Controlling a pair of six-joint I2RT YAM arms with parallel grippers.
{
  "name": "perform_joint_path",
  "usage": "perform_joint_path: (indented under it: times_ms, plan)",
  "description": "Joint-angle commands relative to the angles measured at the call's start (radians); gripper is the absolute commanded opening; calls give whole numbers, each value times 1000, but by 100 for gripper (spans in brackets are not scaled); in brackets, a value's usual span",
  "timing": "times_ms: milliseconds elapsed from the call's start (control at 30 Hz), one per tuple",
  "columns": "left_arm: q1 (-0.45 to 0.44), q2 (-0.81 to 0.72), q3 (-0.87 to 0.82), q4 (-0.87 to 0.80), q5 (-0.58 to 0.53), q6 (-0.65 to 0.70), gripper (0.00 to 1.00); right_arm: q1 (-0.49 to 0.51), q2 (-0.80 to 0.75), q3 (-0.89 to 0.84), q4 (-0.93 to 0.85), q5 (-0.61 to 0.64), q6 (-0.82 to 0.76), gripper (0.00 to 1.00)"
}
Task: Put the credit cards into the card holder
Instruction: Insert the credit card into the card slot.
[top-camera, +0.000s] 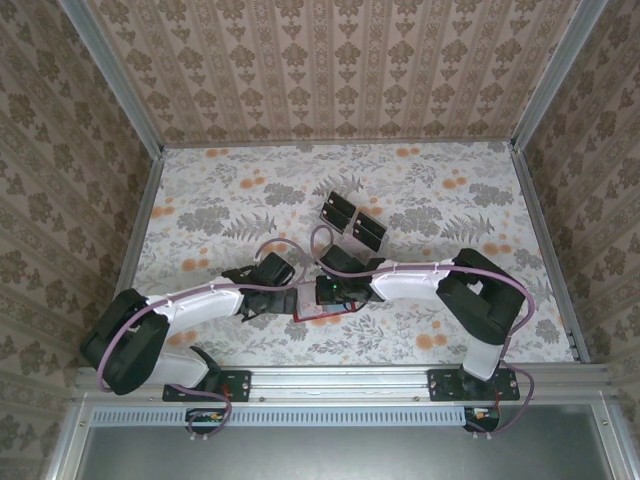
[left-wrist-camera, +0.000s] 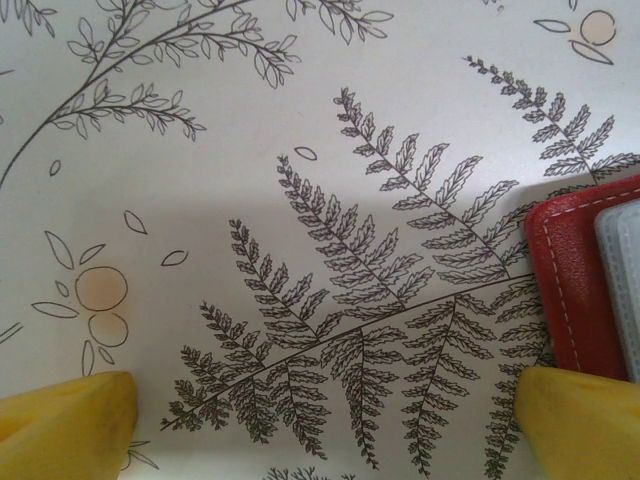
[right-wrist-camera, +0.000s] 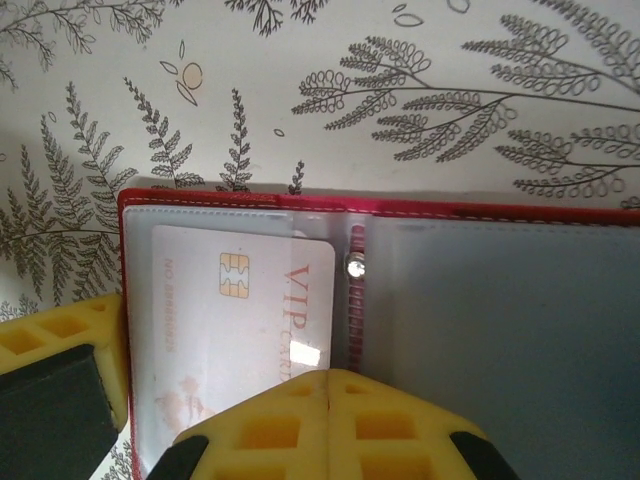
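Red wallet (right-wrist-camera: 480, 330) open at lower middle of the top view, pale card (right-wrist-camera: 250, 300) in one pocket. Right pincer (right-wrist-camera: 328, 378) closed tight over it, left pincer (left-wrist-camera: 322, 425) wide open, empty. Two dark cards (top-camera: 340, 209) above centre

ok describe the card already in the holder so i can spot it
On the floral table, toward its near edge, lies the open red card holder. Behind one clear pocket sits a pale card with a gold chip and VIP lettering, unlike the black-and-pale loose cards farther back.
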Motion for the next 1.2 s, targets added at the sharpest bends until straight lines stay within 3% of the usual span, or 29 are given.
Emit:
perform_joint_path:
  times_ms: [0,500,867,1167]
  plan:
    - [3,54,-22,123,36,25,100,15,23,34,-19,-23,-15,2]
    - [8,55,-9,121,26,43,100,22,22,39,50,-64,26,2]
    - [108,-87,12,27,14,89,100,2,-116,-47,52,-7,41,8]
    - [137,-113,18,-2,18,99,100,3,-93,-83,86,-13,60,7]
